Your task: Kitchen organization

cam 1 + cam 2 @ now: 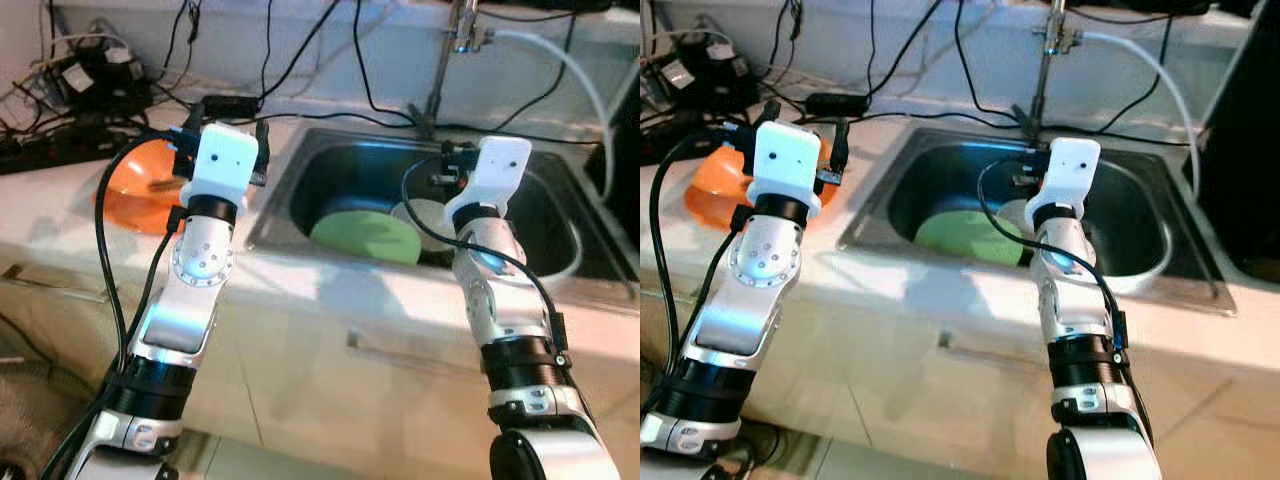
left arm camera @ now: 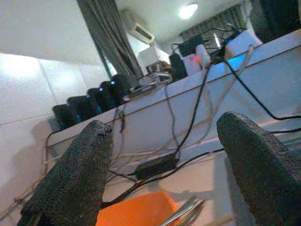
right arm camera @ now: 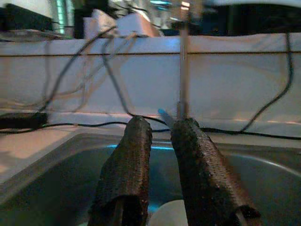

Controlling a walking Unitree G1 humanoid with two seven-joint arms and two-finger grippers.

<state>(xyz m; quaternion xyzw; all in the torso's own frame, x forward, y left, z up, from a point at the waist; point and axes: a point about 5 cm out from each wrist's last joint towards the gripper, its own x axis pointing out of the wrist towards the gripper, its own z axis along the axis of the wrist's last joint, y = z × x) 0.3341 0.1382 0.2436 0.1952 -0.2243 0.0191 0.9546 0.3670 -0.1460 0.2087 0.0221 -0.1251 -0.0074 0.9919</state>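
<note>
Progress on the kitchen organization is judged to be early: nothing is held, and dishes are left in the stainless steel sink [image 1: 330, 160]. Just below and ahead of the right gripper [image 3: 162, 136], whose fingers are nearly pressed together around nothing, a round green plate [image 1: 365, 238] is seen lying in the basin, with a white dish [image 1: 425, 222] partly tucked beside it. The left gripper [image 2: 164, 155] is held with fingers spread wide and empty above the pale table [image 1: 60, 215]; just beneath it an orange plastic bowl [image 1: 135, 190] holding metal utensils [image 2: 188, 212] is seen. Farther off, black cables [image 1: 290, 70] trail along the wall.
</note>
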